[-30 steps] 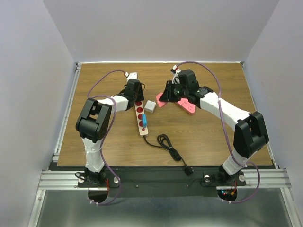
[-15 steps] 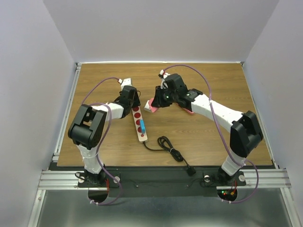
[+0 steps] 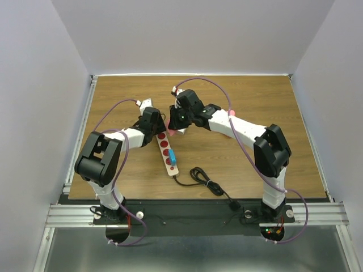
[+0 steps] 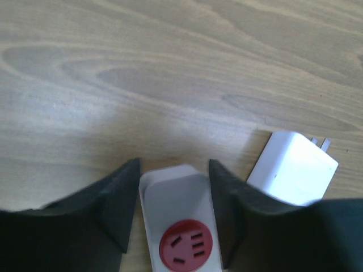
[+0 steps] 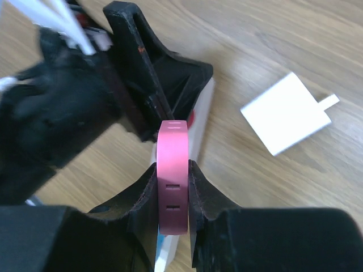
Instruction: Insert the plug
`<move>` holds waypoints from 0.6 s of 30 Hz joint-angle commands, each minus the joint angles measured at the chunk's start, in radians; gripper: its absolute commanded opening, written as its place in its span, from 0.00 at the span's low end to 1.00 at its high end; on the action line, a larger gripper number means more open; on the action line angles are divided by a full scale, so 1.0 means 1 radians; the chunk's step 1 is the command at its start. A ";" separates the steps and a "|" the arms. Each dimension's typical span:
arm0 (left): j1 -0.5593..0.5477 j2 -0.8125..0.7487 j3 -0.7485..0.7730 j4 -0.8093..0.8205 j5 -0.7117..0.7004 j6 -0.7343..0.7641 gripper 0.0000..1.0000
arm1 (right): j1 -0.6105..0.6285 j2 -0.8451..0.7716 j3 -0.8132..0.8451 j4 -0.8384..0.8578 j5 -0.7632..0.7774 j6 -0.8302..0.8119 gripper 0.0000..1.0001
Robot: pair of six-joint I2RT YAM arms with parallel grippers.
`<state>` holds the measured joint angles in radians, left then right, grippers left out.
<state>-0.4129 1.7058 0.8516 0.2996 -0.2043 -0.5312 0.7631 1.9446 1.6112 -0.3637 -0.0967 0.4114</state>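
Right tool (image 5: 172,182), pink plug (image 5: 172,144), nearer power strip (image 4: 176,190)

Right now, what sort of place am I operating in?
Probably a lab robot test cell: a wooden tabletop boxed in by plain white walls, with an aluminium rail along its near edge.

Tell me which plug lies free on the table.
The square white plastic plug, lying free on the wooden table; the flat pink plastic plug is pinched in the right claw.
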 commanded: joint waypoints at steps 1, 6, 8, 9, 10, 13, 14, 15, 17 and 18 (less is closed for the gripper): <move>0.009 -0.040 0.001 -0.097 0.013 0.016 0.69 | 0.018 0.007 0.072 -0.035 0.060 -0.005 0.00; 0.065 -0.018 0.053 -0.077 0.016 0.028 0.84 | 0.035 0.045 0.121 -0.070 0.080 0.007 0.00; 0.068 -0.043 0.049 -0.054 -0.003 0.025 0.86 | 0.044 0.076 0.141 -0.087 0.084 0.007 0.01; 0.077 -0.063 0.047 -0.050 -0.020 0.007 0.91 | 0.048 0.086 0.165 -0.095 0.087 0.007 0.00; 0.085 -0.074 0.035 -0.042 -0.029 -0.007 0.93 | 0.050 0.108 0.177 -0.103 0.089 0.006 0.00; 0.138 -0.101 0.021 -0.002 -0.040 -0.033 0.98 | 0.058 0.137 0.217 -0.129 0.091 0.009 0.00; 0.151 -0.103 0.023 0.001 -0.038 -0.029 0.99 | 0.059 0.145 0.228 -0.139 0.091 0.006 0.00; 0.160 -0.103 0.029 -0.001 -0.037 -0.021 0.99 | 0.062 0.152 0.239 -0.145 0.091 0.004 0.00; 0.186 -0.100 0.038 0.003 -0.030 -0.006 0.99 | 0.065 0.180 0.269 -0.158 0.091 0.001 0.00; 0.192 -0.101 0.040 0.007 -0.020 -0.003 0.99 | 0.065 0.189 0.292 -0.162 0.091 0.001 0.00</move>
<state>-0.2504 1.6466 0.8661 0.2626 -0.2115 -0.5400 0.8131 2.1136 1.8194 -0.5018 -0.0212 0.4149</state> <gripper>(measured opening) 0.985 0.262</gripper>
